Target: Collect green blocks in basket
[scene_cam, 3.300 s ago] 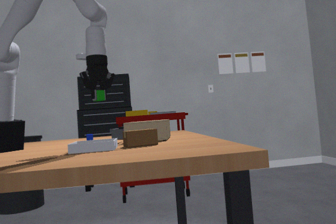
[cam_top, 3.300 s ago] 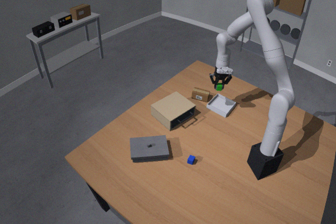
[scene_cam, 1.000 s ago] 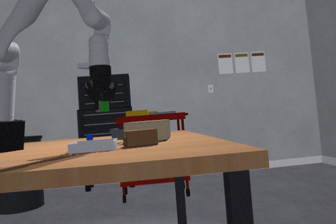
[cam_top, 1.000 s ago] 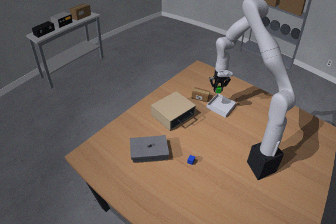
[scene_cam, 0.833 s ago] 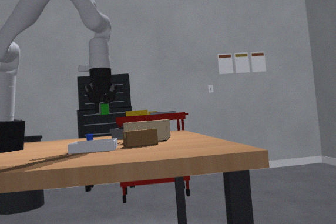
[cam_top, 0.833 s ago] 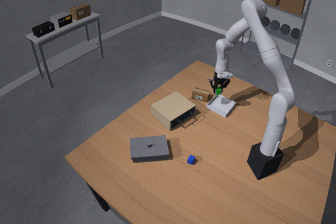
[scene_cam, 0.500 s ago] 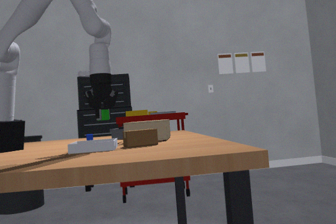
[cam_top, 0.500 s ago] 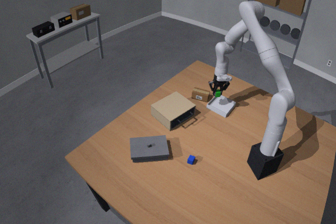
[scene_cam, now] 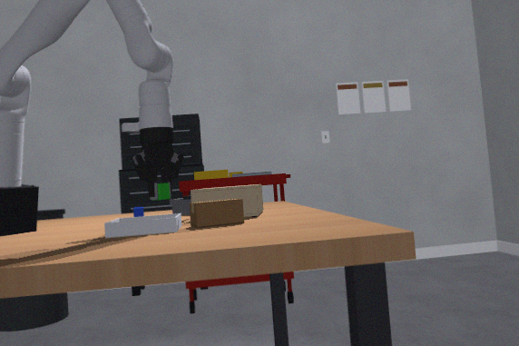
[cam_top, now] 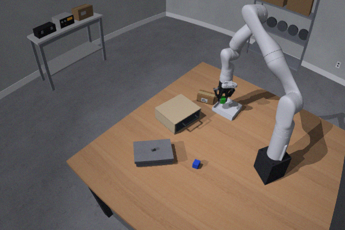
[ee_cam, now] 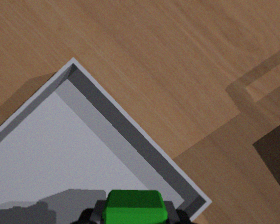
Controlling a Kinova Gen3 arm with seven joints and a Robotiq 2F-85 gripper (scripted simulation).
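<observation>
the black two-finger gripper (cam_top: 223, 99) is clenched on a small green cube block (cam_top: 222, 100), hanging just above the shallow white square basket (cam_top: 233, 112) on the wooden table (cam_top: 229, 188). beside the basket sit a small brown cardboard box (cam_top: 205, 97) and the light wooden cabinet (cam_top: 176, 111), its drawer shut.

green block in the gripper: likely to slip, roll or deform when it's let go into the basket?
The green block looks like a rigid cube, so probably no deforming. Flat faces suggest it lands and stays rather than rolling. The gripper holds it squarely over the basket, whose floor looks flat and walls low; a drop from height might bounce it out.
</observation>
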